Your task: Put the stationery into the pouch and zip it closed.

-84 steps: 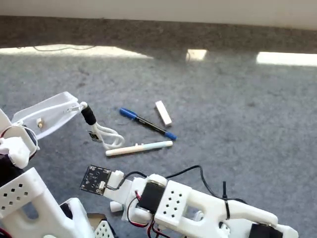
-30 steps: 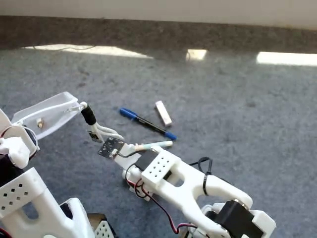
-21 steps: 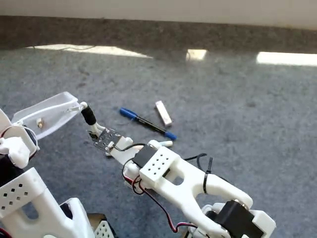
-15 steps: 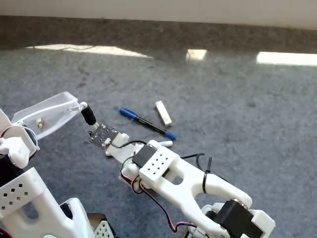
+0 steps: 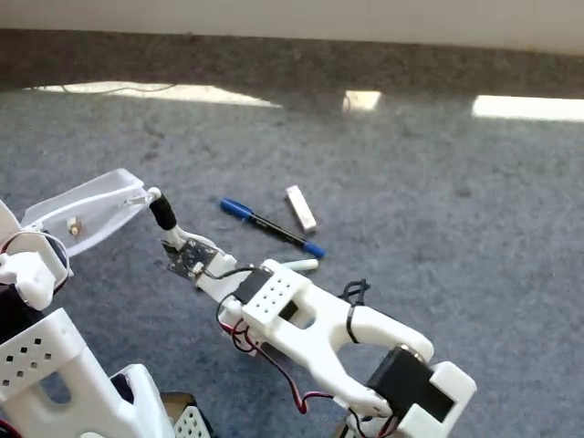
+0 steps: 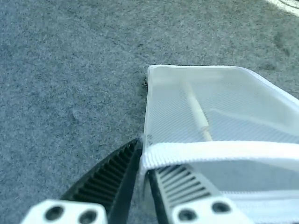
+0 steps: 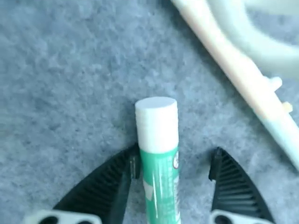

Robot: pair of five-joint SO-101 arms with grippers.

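My left gripper (image 6: 142,161) is shut on the edge of a translucent white pouch (image 6: 219,112), holding it up off the grey surface; the pouch (image 5: 87,212) is at the left in the high view, its black zip pull (image 5: 162,213) trailing a white cord. My right gripper (image 7: 175,161) stands open around a green glue stick (image 7: 156,140) with a white cap; one jaw is close against it, the other apart. A pastel pen (image 7: 233,74) lies just beyond. A blue pen (image 5: 269,228) and a white eraser (image 5: 300,208) lie further back. The right arm (image 5: 274,301) covers most of the pastel pen (image 5: 299,265).
The surface is a grey carpet-like mat (image 5: 438,228) with free room to the right and behind the eraser. The white cord loop (image 7: 252,32) from the pouch lies next to the pastel pen. A dark strip (image 5: 292,64) borders the mat at the far edge.
The right arm has swung forward and left, from the front edge to just beside the pouch's zip pull, covering most of the pastel pen. The left arm and pouch have not moved.
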